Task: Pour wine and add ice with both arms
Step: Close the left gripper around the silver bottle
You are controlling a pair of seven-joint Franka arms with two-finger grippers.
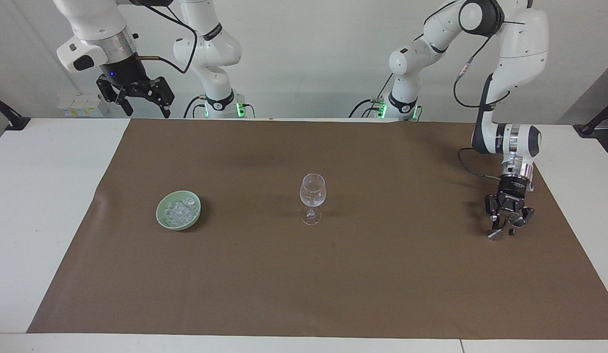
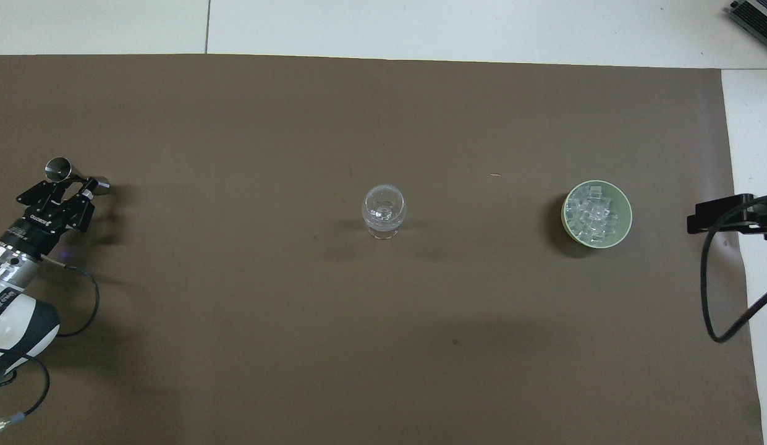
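Facing view: left claw narrowed round a metal jigger, well apart from the glass, for pouring; right claw waits wide.

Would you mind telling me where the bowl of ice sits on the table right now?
The green bowl holding the ice sits on the brown mat toward the right arm's end of the table, beside the wine glass and level with it.

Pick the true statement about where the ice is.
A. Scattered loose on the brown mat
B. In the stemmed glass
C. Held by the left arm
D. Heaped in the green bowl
D: the ice lies heaped in the green bowl, which stands toward the right arm's end of the table.
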